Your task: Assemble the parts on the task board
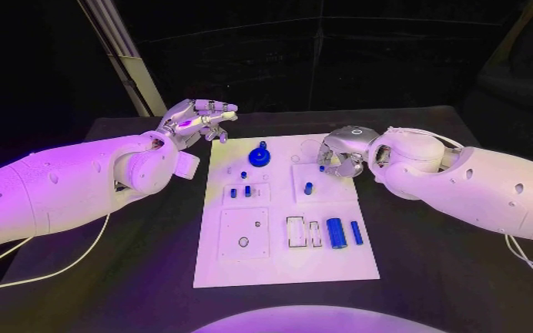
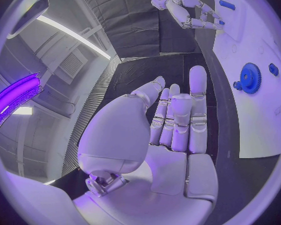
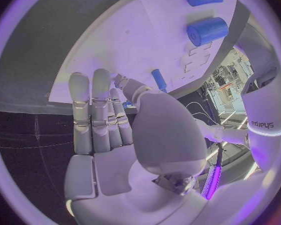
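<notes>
Overhead first, we see the white board [image 1: 283, 260] lying in the middle of the black table [image 1: 433, 271], with our left hand [image 1: 198, 121] raised off its far left corner, fingers stretched out and holding nothing, which we read as waiting clear of the work. Our right hand [image 1: 341, 156] hangs low over the board's far right part, fingers curled downward; we cannot tell from this view whether they hold anything. On the board a blue gear [image 1: 259, 156] stands near the far edge, a short blue pin [image 1: 309, 188] lies just beside the right hand, and a thick blue cylinder [image 1: 336, 233] and a thinner blue rod [image 1: 357, 232] lie side by side on the near right, probably set out within reach for fitting into the recesses. From the left wrist, we see the palm [image 2: 178, 135] open, fingers straight and together, nothing in it; the gear [image 2: 249, 78] sits on the board beyond, well apart. From the right wrist, the fingers [image 3: 93, 110] are extended and the hand looks empty, with the pin [image 3: 159, 80] just past the thumb, so we judge a pickup is being lined up; the cylinder [image 3: 207, 31] lies farther off.
</notes>
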Controlling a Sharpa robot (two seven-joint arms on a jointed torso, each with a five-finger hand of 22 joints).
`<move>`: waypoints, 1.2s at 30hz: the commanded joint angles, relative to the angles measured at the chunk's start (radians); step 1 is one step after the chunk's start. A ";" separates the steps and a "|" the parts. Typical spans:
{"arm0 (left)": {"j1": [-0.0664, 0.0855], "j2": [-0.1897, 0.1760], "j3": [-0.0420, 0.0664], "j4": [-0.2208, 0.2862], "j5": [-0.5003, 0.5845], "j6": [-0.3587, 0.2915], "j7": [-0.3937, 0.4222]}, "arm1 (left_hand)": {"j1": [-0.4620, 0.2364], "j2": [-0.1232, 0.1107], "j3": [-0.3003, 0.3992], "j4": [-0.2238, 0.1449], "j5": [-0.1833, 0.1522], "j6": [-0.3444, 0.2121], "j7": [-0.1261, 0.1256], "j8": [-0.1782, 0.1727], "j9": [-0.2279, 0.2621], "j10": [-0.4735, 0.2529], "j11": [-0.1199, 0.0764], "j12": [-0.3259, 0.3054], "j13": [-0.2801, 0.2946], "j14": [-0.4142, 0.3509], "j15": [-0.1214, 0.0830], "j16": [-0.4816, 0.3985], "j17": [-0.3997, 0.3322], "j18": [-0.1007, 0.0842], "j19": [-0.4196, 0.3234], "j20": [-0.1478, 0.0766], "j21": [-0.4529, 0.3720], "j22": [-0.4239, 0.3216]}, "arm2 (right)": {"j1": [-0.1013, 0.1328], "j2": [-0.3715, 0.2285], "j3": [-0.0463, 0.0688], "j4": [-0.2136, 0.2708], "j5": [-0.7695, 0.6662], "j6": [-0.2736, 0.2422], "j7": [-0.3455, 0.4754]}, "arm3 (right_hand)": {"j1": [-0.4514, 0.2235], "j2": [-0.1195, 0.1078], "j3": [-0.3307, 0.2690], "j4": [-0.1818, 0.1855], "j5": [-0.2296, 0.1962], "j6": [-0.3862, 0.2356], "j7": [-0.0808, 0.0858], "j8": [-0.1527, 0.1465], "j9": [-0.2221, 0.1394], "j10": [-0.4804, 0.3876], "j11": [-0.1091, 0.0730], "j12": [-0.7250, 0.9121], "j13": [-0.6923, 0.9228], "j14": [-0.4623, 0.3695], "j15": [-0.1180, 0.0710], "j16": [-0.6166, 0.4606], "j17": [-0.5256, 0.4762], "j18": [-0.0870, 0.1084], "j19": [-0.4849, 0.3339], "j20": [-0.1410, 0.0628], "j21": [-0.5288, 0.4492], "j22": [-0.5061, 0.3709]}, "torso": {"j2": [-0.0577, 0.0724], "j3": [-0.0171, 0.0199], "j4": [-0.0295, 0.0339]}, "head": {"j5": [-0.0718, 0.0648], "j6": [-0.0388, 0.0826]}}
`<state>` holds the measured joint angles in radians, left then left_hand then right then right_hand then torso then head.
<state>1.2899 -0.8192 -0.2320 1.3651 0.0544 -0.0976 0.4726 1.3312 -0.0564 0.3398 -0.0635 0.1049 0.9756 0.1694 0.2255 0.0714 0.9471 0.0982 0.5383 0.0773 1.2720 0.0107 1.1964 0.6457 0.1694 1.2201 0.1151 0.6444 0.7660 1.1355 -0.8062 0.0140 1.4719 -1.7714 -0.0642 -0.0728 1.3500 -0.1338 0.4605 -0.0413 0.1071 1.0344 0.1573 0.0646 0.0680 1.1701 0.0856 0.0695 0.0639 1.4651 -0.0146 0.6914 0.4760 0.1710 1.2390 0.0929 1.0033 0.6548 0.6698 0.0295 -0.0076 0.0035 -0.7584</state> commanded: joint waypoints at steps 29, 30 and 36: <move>0.001 0.000 0.001 0.000 0.010 0.014 -0.011 | -0.007 -0.004 0.006 -0.003 0.004 -0.001 0.002 0.006 -0.003 0.006 0.000 0.004 -0.003 -0.012 0.003 -0.010 -0.014 0.014 -0.008 -0.001 -0.011 -0.005 | -0.013 0.024 0.000 -0.013 -0.033 0.065 -0.006 | 0.002 0.016 0.043 0.008 0.004 0.046 -0.010 0.009 0.005 0.043 -0.009 0.012 0.002 0.007 0.001 0.174 0.152 -0.035 0.038 -0.004 0.146 0.178 | -0.001 -0.0005 -0.0003 | 0.002 -0.007; 0.001 0.000 0.001 0.000 0.010 0.014 -0.011 | -0.007 -0.004 0.006 -0.003 0.004 -0.001 0.002 0.006 -0.003 0.006 0.000 0.004 -0.003 -0.012 0.003 -0.010 -0.014 0.014 -0.008 -0.001 -0.011 -0.005 | -0.014 0.025 0.000 -0.014 -0.036 0.068 -0.007 | 0.003 0.017 0.044 0.007 0.004 0.050 -0.011 0.010 0.005 0.047 -0.010 0.012 0.003 0.006 0.000 0.180 0.157 -0.036 0.038 -0.004 0.151 0.184 | -0.001 -0.0006 -0.0003 | 0.001 -0.008; 0.001 -0.001 0.001 0.000 0.010 0.015 -0.016 | -0.007 -0.004 0.006 -0.004 0.004 -0.001 0.002 0.006 -0.003 0.006 0.000 0.004 -0.003 -0.013 0.003 -0.012 -0.017 0.014 -0.008 -0.001 -0.011 -0.005 | -0.017 0.030 0.000 -0.017 -0.054 0.088 -0.016 | 0.006 0.022 0.046 0.005 0.003 0.071 -0.015 0.014 0.007 0.065 -0.015 0.013 0.005 0.004 -0.003 0.207 0.179 -0.039 0.042 -0.007 0.174 0.213 | -0.001 -0.0009 -0.0003 | 0.000 -0.009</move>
<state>1.2898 -0.8198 -0.2322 1.3638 0.0589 -0.0946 0.4579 1.3313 -0.0563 0.3424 -0.0662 0.1048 0.9756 0.1693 0.2254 0.0696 0.9470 0.0983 0.5382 0.0756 1.2685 0.0143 1.1899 0.6294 0.1693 1.2202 0.1150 0.6398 0.7619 1.1269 -0.7767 0.0217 1.4585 -1.8034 -0.0335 -0.0775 1.3539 -0.1189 0.4998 -0.0370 0.1072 1.1009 0.1408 0.0737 0.0745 1.2291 0.0700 0.0777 0.0668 1.4651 -0.0145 0.8956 0.6532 0.1391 1.2740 0.0871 1.1750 0.8651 0.6687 0.0288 -0.0076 0.0047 -0.7666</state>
